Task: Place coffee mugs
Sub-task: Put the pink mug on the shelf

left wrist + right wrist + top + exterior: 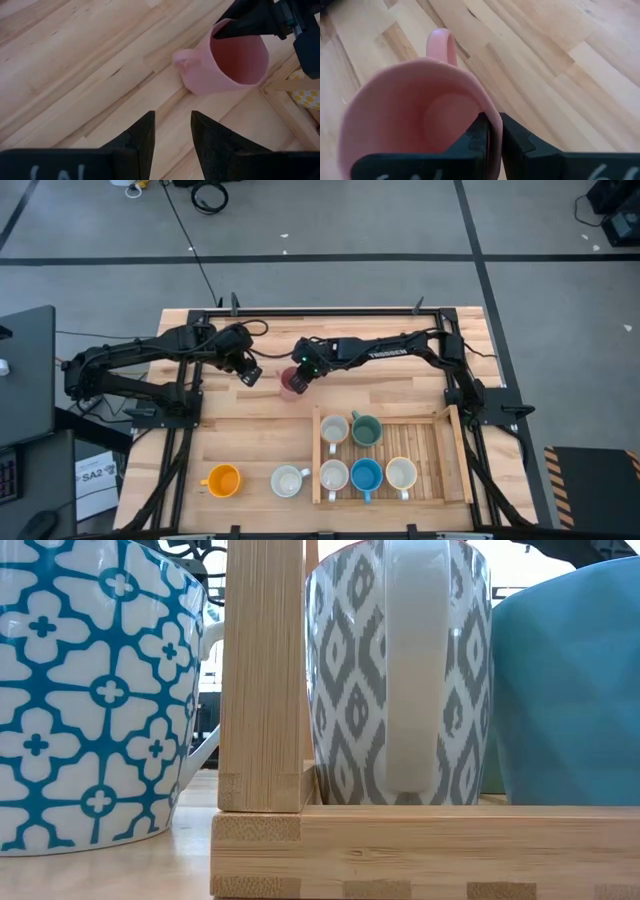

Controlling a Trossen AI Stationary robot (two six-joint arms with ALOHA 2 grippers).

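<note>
High view shows the pink mug point(291, 384) on the bare wooden table point(400, 395), just off the bamboo tray's point(457, 452) far-left corner, at about eleven o'clock from it. The right gripper point(297, 373) has its fingers pinched narrow on the mug's rim wall, one finger inside and one outside, as the right wrist view makes plain; the handle points away from that arm. The mug appears to rest on or just above the boards; which one cannot be told.

Inside the tray stand five mugs: a cream mug point(334, 430) and the dark green mug point(366, 429) in the far row, then a patterned white mug point(333, 475), the blue mug point(366, 475) and another cream mug point(401, 474) in the near row. Judging by that, more than half the job looks done. Left outside are the pink one in hand, a white mug point(288, 481) just beyond the tray's left wall at nine o'clock, and the orange mug point(222, 480) farther out the same way.

At about nine o'clock from the pink mug, the left gripper point(249, 373) hovers beside it, fingers narrowly parted and holding nothing.

Low view is almost wholly blocked by two patterned mugs, a blue one and the tray post, so only a bit of an arm shows there. The tray's free slots at its right are partly hard to read from above.
</note>
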